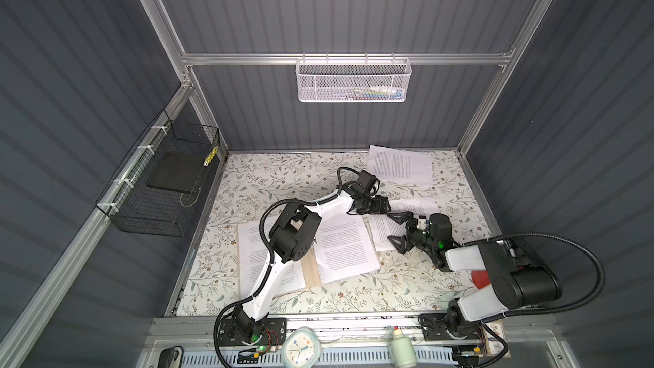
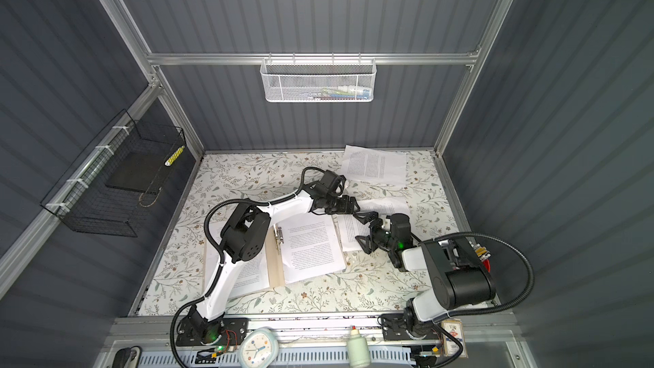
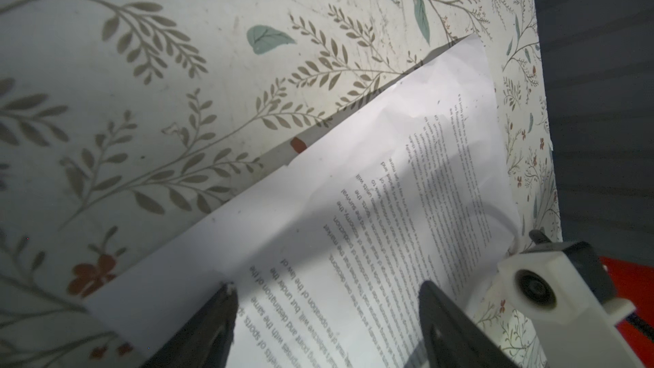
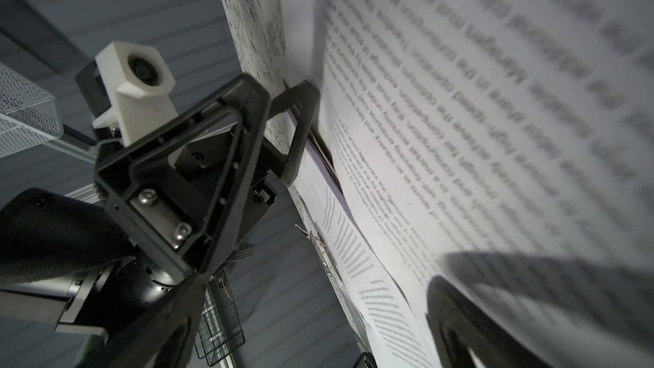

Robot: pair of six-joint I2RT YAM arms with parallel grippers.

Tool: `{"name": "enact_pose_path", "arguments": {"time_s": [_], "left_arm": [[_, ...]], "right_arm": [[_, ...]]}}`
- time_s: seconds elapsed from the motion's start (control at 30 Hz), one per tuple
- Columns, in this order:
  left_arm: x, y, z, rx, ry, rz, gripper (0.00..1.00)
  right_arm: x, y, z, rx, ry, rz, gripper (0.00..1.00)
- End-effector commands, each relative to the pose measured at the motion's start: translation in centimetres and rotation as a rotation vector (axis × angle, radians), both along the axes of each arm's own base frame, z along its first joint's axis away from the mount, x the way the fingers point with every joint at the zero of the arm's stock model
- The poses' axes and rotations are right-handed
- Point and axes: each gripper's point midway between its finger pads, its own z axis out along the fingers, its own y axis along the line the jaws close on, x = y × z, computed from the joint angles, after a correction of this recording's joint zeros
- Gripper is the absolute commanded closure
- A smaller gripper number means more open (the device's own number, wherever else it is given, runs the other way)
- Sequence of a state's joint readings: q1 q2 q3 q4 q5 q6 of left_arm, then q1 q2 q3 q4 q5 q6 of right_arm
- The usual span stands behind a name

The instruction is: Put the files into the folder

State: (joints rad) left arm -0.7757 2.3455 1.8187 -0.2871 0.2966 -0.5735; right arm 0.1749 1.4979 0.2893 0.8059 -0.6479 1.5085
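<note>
Floral-patterned tabletop (image 1: 283, 178) is carrying the open tan cardboard folder (image 1: 312, 272), white printed paper sheets (image 1: 345, 247) lying across it. Just beside it, the left gripper (image 1: 380, 209) and right gripper (image 1: 402, 233) are meeting, both wide-jawed, over another loose printed sheet (image 1: 379, 237).

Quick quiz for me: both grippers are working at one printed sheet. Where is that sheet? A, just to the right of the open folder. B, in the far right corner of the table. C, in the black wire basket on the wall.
A: the left gripper and right gripper meet over the sheet that lies just right of the open folder in both top views.
</note>
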Motion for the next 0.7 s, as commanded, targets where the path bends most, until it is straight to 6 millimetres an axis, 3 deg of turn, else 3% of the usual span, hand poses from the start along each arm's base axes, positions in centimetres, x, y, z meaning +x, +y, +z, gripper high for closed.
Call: {"name": "enact_pose_path", "arguments": {"time_s": [0.0,0.1,0.23,0.3,0.4,0.5,0.67], "left_arm": [[-2.9,3.8,-8.7,0.197,0.189,0.036,0.19],[-2.8,4.0,-8.5,0.19,0.193,0.038,0.19],[-2.3,4.1,-7.0,0.173,0.159,0.027,0.19],[-1.6,4.3,-6.1,0.183,0.11,0.022,0.18],[-0.5,4.5,-4.8,0.182,0.085,0.023,0.17],[0.1,3.3,-2.4,0.12,0.024,-0.022,0.14],[-0.6,-0.5,4.0,-0.077,-0.116,-0.142,0.08]], "right_arm": [[-0.8,-0.5,-0.9,-0.087,0.051,0.017,0.01],[-1.8,-2.3,-1.2,-0.227,0.085,0.003,0.01],[-1.8,-5.6,0.5,-0.431,0.082,0.012,0.01],[-1.0,-6.7,1.8,-0.479,0.063,0.021,0.01],[-0.5,-8.3,2.3,-0.494,0.062,0.004,0.01],[0.1,-10.0,2.3,-0.548,0.071,-0.005,0.01],[1.0,-12.5,2.1,-0.597,0.087,-0.028,0.01]]}}
